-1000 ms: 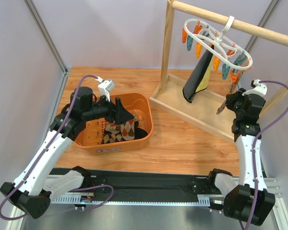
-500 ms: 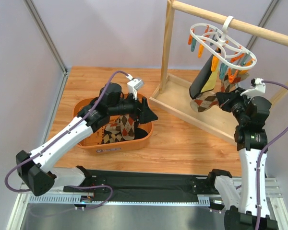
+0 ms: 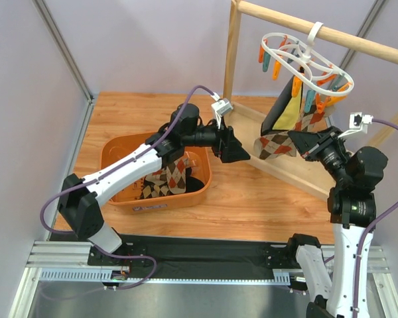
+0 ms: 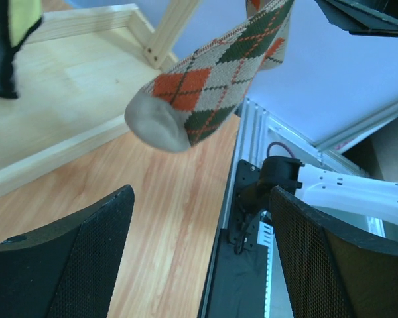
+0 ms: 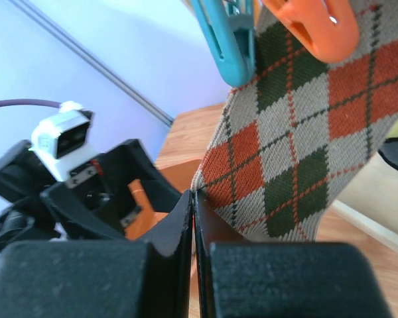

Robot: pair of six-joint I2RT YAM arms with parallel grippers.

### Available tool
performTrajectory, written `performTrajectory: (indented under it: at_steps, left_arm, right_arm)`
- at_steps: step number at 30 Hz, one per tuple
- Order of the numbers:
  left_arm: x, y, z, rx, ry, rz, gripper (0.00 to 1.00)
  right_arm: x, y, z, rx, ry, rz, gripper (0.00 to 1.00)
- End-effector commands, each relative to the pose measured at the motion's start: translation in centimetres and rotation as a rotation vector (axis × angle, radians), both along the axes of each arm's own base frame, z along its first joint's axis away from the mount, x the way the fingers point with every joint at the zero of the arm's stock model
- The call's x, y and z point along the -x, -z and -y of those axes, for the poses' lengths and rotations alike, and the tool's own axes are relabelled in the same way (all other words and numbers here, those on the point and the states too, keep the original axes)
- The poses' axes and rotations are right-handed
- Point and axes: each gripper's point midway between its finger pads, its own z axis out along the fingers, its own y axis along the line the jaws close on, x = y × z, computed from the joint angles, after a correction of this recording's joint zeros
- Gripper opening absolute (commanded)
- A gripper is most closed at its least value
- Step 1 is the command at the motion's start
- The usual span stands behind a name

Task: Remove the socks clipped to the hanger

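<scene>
Jaws of the right gripper [image 5: 194, 199] sit clenched at the edge of the argyle sock [image 5: 298, 132]; whether fabric is caught, I cannot tell. It hangs from a teal clip [image 5: 225, 40] and an orange clip [image 5: 312, 23] on the hanger [image 3: 304, 61]. The left gripper [image 4: 202, 195] gapes empty just beside its toe. Next, I reckon: the left gripper moves in to the sock.

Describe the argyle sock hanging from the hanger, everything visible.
The argyle sock is soft knit, tan with orange and dark green diamonds and a plain greyish toe. Its top hangs from an orange clip, with a teal clip at its edge, both on the white hanger. It slants, toe lowest. The right gripper, shut, seems to pinch its edge. The open left gripper sits to the left of the toe, not touching.
</scene>
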Motion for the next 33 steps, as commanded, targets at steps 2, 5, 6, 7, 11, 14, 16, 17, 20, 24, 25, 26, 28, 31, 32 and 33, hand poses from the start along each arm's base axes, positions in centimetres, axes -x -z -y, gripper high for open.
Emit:
performTrajectory:
  at_steps: [2, 5, 6, 7, 11, 14, 16, 17, 20, 24, 25, 26, 28, 31, 32, 33]
  left_arm:
    - [1.4, -4.4, 2.2, 0.151, 0.126, 0.103, 0.91]
    - [0.7, -3.8, 3.8, 0.135, 0.126, 0.100, 0.93]
    - [0.4, -4.2, 4.2, 0.143, 0.128, 0.107, 0.93]
    - [0.3, -4.0, 4.6, 0.140, 0.135, 0.097, 0.93]
    - [0.5, -2.9, 7.4, 0.136, 0.171, 0.068, 0.94]
    - [0.9, -3.3, 9.1, 0.154, 0.201, 0.067, 0.95]
    - [1.0, -2.6, 10.0, 0.148, 0.213, 0.053, 0.95]
    - [1.2, -3.0, 10.2, 0.160, 0.219, 0.055, 0.94]
    - [1.5, -3.2, 10.7, 0.185, 0.230, 0.046, 0.90]
    - [2.1, -3.9, 11.1, 0.206, 0.254, 0.044, 0.78]
    - [2.2, -4.0, 11.1, 0.209, 0.255, 0.035, 0.67]
    - [2.2, -4.4, 11.2, 0.222, 0.259, 0.040, 0.60]
    - [2.4, -4.4, 11.4, 0.225, 0.273, 0.024, 0.34]
    - [2.2, -4.8, 11.4, 0.222, 0.264, 0.015, 0.06]
    - [2.0, -4.7, 11.4, 0.209, 0.252, 0.011, 0.00]
    - [1.9, -4.6, 11.4, 0.202, 0.241, 0.007, 0.00]
  right_arm:
    - [1.8, -3.6, -1.5, -0.081, -0.075, 0.089, 0.00]
    - [1.7, -3.7, -1.5, -0.121, -0.071, 0.094, 0.00]
    - [1.7, -3.7, -1.5, -0.129, -0.075, 0.090, 0.00]
    - [1.6, -3.7, -1.6, -0.137, -0.076, 0.088, 0.00]
    - [1.4, -3.7, -1.2, -0.140, -0.050, 0.080, 0.00]
    - [1.2, -3.5, -1.1, -0.157, -0.039, 0.069, 0.00]
    - [1.1, -3.4, -0.9, -0.162, -0.031, 0.064, 0.00]
    - [1.0, -3.2, -0.9, -0.168, -0.030, 0.057, 0.00]
    - [0.9, -2.9, -0.7, -0.173, -0.017, 0.046, 0.00]
    - [0.5, -2.3, -0.4, -0.186, 0.004, 0.028, 0.00]
    - [0.3, -2.1, -0.4, -0.188, 0.006, 0.022, 0.00]
    - [0.4, -2.2, -0.4, -0.192, 0.005, 0.026, 0.00]
    - [0.2, -1.9, -0.4, -0.199, 0.009, 0.018, 0.00]
    - [0.3, -1.9, -0.2, -0.185, 0.018, 0.019, 0.01]
    - [0.3, -1.6, -0.1, -0.180, 0.025, 0.004, 0.04]
    - [0.3, -1.4, 0.0, -0.170, 0.034, -0.002, 0.12]
